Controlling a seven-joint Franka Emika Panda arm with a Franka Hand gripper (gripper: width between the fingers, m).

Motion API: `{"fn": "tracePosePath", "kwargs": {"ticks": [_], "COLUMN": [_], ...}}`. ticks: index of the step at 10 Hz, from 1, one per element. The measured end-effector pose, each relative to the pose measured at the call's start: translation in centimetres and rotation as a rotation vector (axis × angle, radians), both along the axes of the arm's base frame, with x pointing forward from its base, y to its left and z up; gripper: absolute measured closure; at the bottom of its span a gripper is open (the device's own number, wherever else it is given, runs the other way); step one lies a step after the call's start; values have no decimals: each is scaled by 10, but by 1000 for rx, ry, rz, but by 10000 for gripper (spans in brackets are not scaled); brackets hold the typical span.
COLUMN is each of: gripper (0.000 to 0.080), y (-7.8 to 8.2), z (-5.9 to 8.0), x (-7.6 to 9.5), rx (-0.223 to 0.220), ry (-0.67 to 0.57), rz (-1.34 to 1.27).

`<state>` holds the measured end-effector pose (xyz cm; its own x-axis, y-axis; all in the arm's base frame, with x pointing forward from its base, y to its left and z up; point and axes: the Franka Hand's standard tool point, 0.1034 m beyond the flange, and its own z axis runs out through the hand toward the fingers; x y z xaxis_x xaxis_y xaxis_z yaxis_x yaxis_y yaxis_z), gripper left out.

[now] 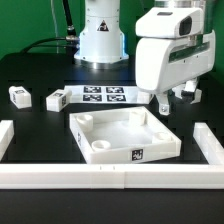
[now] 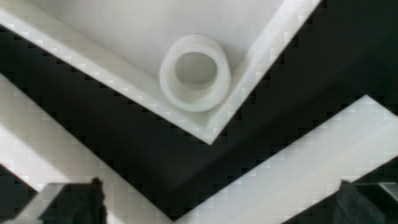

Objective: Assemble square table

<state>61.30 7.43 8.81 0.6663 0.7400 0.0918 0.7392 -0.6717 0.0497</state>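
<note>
Early stage: square table top [image 1: 125,135] lies sockets-up mid-table [image 1: 35,125]; no legs fitted. Leg block [image 1: 20,95] and second leg block [image 1: 58,99] lie loose toward exterior view's left. End effector [image 1: 163,98] spread wide, empty, over top's corner. Both views show corner socket [image 2: 196,72] empty

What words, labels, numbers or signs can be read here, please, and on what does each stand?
No words or numbers are readable in either view.
On the marker board: black-and-white tags, patterns only.
On the square table top: one side tag, too small to read.
On the two leg blocks: tags, too small to read.
</note>
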Motion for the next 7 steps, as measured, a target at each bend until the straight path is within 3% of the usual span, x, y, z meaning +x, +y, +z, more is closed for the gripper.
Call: {"fn": "tracePosePath", "kwargs": {"ticks": [2, 5, 7], "gripper": [150, 150, 150], "y": [-32, -51, -52], "z": [-3, -3, -4], "x": [-28, -38, -39], "rx": [-35, -88, -99], "ry": [1, -37, -34], "rz": [206, 510, 602]}}
